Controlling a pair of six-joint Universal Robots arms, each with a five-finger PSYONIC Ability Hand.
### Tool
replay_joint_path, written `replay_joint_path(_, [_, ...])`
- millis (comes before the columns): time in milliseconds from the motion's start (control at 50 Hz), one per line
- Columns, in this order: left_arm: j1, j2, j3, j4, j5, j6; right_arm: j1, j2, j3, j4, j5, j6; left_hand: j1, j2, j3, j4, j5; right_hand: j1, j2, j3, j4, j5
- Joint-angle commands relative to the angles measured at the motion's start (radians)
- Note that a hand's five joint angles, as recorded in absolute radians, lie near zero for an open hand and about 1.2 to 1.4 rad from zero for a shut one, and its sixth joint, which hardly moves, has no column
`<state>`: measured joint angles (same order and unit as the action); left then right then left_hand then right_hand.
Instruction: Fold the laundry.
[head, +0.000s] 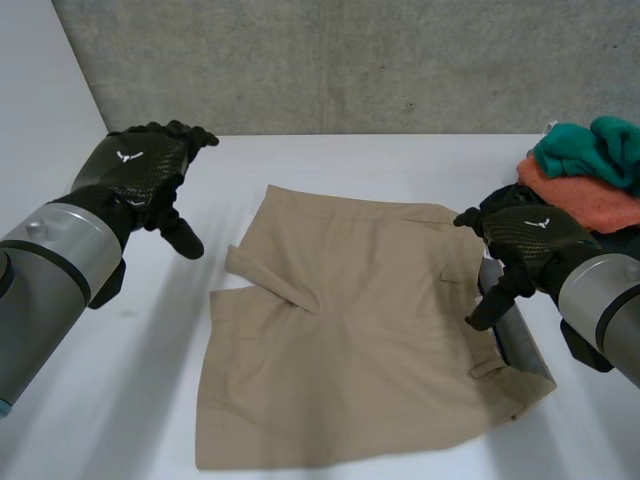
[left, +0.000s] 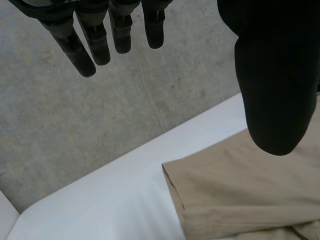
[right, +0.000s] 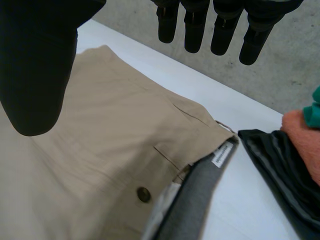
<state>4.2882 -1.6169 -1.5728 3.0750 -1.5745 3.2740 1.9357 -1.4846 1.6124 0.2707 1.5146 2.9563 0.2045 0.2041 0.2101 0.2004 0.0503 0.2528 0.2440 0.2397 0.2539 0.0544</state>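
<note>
Tan shorts (head: 360, 340) lie flat on the table (head: 400, 160) — left hand (head: 135, 170) beside them, right hand (head: 530, 240) over their waistband, fingers spread, holding nothing. Grabbing one side only could bunch them.

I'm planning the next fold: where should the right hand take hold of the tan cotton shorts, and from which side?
Probably the waistband of the tan cotton shorts, from the robot's right. That edge lies turned up, showing its grey lining, so fingers could slip under it, and the open right hand hovers just above it. Elsewhere the cloth lies mostly flat on the white table.
</note>
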Motion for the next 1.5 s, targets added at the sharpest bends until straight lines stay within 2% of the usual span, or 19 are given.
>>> replay_joint_path(20, [-0.005, -0.011, 0.002, -0.096, 0.014, 0.004, -0.050, 0.006, 0.003, 0.016, -0.031, -0.165, -0.030, -0.030, -0.036, -0.026, -0.050, -0.037, -0.028, -0.024, -0.038, -0.013])
replay_joint_path(80, [-0.002, -0.012, 0.000, -0.157, 0.033, 0.004, -0.077, 0.009, 0.006, 0.042, -0.054, -0.247, -0.030, -0.030, -0.036, -0.026, -0.050, -0.031, -0.022, -0.018, -0.032, -0.007])
replay_joint_path(240, [-0.030, -0.037, -0.065, -0.332, 0.155, 0.071, -0.178, 0.032, 0.082, 0.231, -0.221, -0.615, 0.079, 0.080, 0.074, 0.083, 0.059, 0.165, 0.174, 0.178, 0.164, 0.189])
replay_joint_path(360, [-0.048, -0.063, -0.156, -0.358, 0.183, 0.142, -0.238, 0.032, 0.230, 0.217, -0.361, -0.799, 0.103, 0.103, 0.097, 0.107, 0.083, 0.262, 0.271, 0.275, 0.261, 0.286])
replay_joint_path(460, [-0.102, -0.121, -0.217, -0.282, 0.162, 0.183, -0.285, 0.038, 0.363, 0.110, -0.448, -0.908, 0.118, 0.118, 0.112, 0.122, 0.097, 0.318, 0.327, 0.331, 0.317, 0.342])
replay_joint_path(560, [-0.145, -0.175, -0.237, -0.233, 0.123, 0.197, -0.302, 0.053, 0.437, -0.053, -0.488, -0.901, 0.121, 0.121, 0.115, 0.125, 0.100, 0.497, 0.506, 0.510, 0.496, 0.521])
replay_joint_path(620, [-0.172, -0.189, -0.237, -0.203, 0.096, 0.200, -0.308, 0.072, 0.468, -0.186, -0.502, -0.870, 0.121, 0.121, 0.115, 0.125, 0.100, 0.825, 0.834, 0.838, 0.824, 0.849])
replay_joint_path(640, [-0.186, -0.192, -0.236, -0.188, 0.082, 0.199, -0.308, 0.076, 0.478, -0.249, -0.502, -0.840, 0.123, 0.124, 0.118, 0.128, 0.103, 1.079, 1.088, 1.092, 1.078, 1.103])
replay_joint_path(660, [-0.194, -0.195, -0.236, -0.183, 0.076, 0.199, -0.307, 0.076, 0.481, -0.267, -0.498, -0.824, 0.126, 0.127, 0.121, 0.130, 0.106, 1.143, 1.152, 1.156, 1.142, 1.167])
replay_joint_path(840, [-0.281, -0.201, -0.234, -0.141, 0.010, 0.174, -0.282, 0.075, 0.452, -0.335, -0.478, -0.536, 0.126, 0.127, 0.121, 0.130, 0.106, 1.143, 1.152, 1.157, 1.142, 1.167])
replay_joint_path(920, [-0.292, -0.221, -0.217, -0.128, -0.035, 0.170, -0.241, 0.076, 0.409, -0.331, -0.387, -0.383, 0.150, 0.150, 0.144, 0.154, 0.129, 1.143, 1.152, 1.157, 1.142, 1.167])
replay_joint_path(1040, [-0.285, -0.261, -0.178, -0.116, -0.073, 0.176, -0.206, 0.080, 0.368, -0.337, -0.228, -0.232, 0.375, 0.375, 0.369, 0.379, 0.355, 1.143, 1.152, 1.157, 1.142, 1.167])
replay_joint_path(1080, [-0.280, -0.273, -0.165, -0.114, -0.084, 0.180, -0.201, 0.081, 0.363, -0.340, -0.208, -0.223, 0.510, 0.511, 0.505, 0.514, 0.490, 1.143, 1.152, 1.157, 1.142, 1.167])
replay_joint_path(1100, [-0.278, -0.284, -0.156, -0.110, -0.093, 0.188, -0.201, 0.081, 0.363, -0.341, -0.202, -0.223, 0.688, 0.689, 0.683, 0.692, 0.668, 1.143, 1.152, 1.157, 1.142, 1.167])
replay_joint_path(1160, [-0.277, -0.297, -0.145, -0.101, -0.099, 0.203, -0.202, 0.076, 0.362, -0.337, -0.195, -0.233, 0.834, 0.834, 0.828, 0.838, 0.813, 1.143, 1.152, 1.157, 1.142, 1.167])
replay_joint_path(1200, [-0.277, -0.304, -0.138, -0.094, -0.102, 0.220, -0.204, 0.075, 0.362, -0.335, -0.201, -0.237, 1.179, 1.179, 1.173, 1.183, 1.159, 1.143, 1.152, 1.157, 1.142, 1.167])
replay_joint_path(1280, [-0.274, -0.299, -0.127, -0.076, -0.105, 0.223, -0.190, 0.080, 0.357, -0.315, -0.215, -0.252, 1.192, 1.192, 1.186, 1.196, 1.171, 1.143, 1.152, 1.157, 1.142, 1.167])
replay_joint_path(1340, [-0.266, -0.285, -0.116, -0.061, -0.108, 0.223, -0.181, 0.080, 0.356, -0.262, -0.232, -0.307, 1.192, 1.192, 1.186, 1.196, 1.171, 0.424, 0.432, 0.437, 0.423, 0.448])
replay_joint_path(1500, [-0.203, -0.288, -0.076, -0.061, -0.098, 0.223, -0.239, 0.075, 0.346, -0.124, -0.307, -0.514, 1.192, 1.192, 1.186, 1.196, 1.171, 0.298, 0.306, 0.311, 0.296, 0.321])
